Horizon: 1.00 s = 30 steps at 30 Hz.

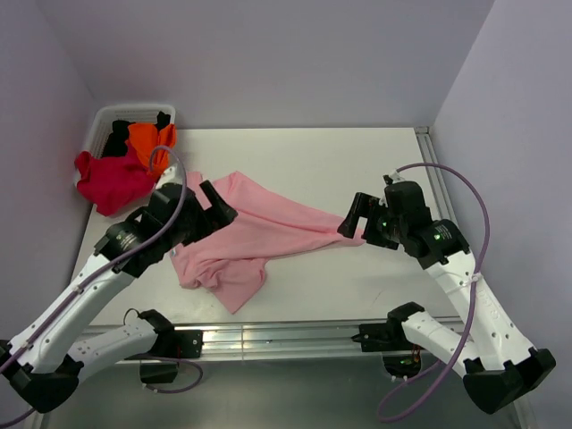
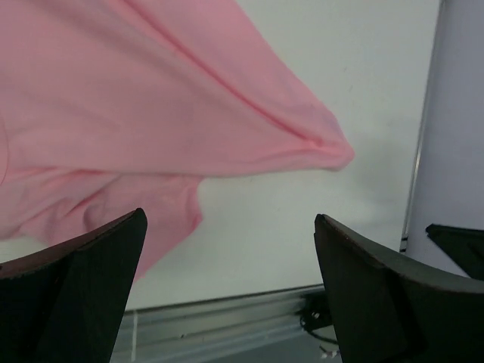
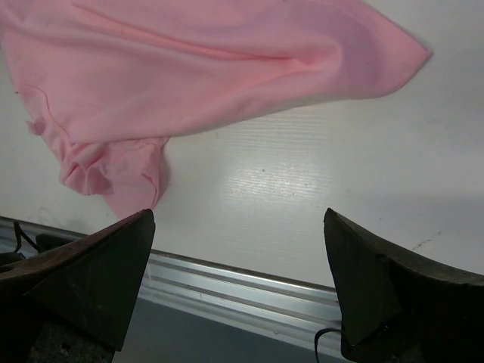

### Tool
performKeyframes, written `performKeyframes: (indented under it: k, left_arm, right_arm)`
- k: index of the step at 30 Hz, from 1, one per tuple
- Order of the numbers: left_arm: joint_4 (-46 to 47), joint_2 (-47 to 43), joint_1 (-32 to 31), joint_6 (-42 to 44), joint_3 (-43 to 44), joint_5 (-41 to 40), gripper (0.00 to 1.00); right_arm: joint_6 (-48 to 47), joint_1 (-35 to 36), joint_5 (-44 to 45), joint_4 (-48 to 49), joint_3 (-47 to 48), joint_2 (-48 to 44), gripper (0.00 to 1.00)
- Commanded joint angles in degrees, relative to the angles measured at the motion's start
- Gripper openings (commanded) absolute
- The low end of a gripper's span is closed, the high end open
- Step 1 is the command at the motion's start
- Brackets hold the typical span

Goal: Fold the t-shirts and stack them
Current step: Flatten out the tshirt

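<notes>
**Flattening step, before the first fold.** The light pink short-sleeved cotton-like t-shirt (image 1: 259,237) lies unfolded and bunched on the matte white table (image 1: 357,161), drawn into a long diagonal. One corner tapers to a point on the right. The other end is gathered in soft rolls towards the near-left, close to the ribbed aluminium rail (image 1: 295,335).

My left gripper (image 1: 214,206) hovers over the shirt's upper-left part and my right gripper (image 1: 351,217) sits just beside the tapered right corner. In both wrist views my dark, wedge-shaped fingers (image 2: 91,272) are spread wide with only cloth and tabletop showing between them, so neither pinches anything. From above I cannot tell whether the left fingers touch the fabric.

The cloth is thin and limp. It shows long shallow creases along the pull line, a stitched hem, and a crumpled sleeve at the near end.

I judge that no fold has been made. The next move calls for my left gripper alone to descend on the shirt's near end, pinch a single layer and draw the shirt flat.

The crimson t-shirt (image 1: 112,183) spills over the edge of the white plastic basket (image 1: 100,123) at the far-left. The orange t-shirt (image 1: 147,141) and the black t-shirt (image 1: 119,134) sit heaped in it, all unfolded.
</notes>
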Motion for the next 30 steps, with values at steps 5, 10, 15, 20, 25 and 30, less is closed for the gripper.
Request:
performKeyframes:
  k: [5, 10, 15, 20, 25, 30]
  left_arm:
    - [-15.91, -1.26, -7.97, -12.88, -6.56, -4.2, 0.99]
    - [-19.34, -0.73, -19.83, -27.55, -10.17, -7.19, 1.0]
    - [-21.62, 2.78, -35.36, -44.05, -12.28, -10.44, 1.0]
    - [-25.13, 4.64, -43.4, -58.22, -15.0, -12.73, 0.99]
    - [-21.37, -0.2, -46.57, -70.27, -23.35, -10.54, 0.99]
    - [-18.39, 6.99, -47.36, -71.25, -25.64, -15.01, 1.0]
  right_arm:
    - [-2.16, 0.32, 1.06, -0.89, 0.25, -0.03, 1.0]
    - [-2.43, 0.32, 1.32, -0.11, -1.68, -1.87, 1.0]
    - [-1.81, 0.32, 1.67, 0.16, -1.95, -4.95, 1.0]
    - [-1.81, 0.32, 2.9, -1.95, -1.94, -5.04, 1.0]
    - [-1.64, 0.32, 2.46, -2.66, -2.74, -5.57, 0.99]
    - [-1.46, 0.32, 0.71, -1.61, -3.35, -4.25, 0.99]
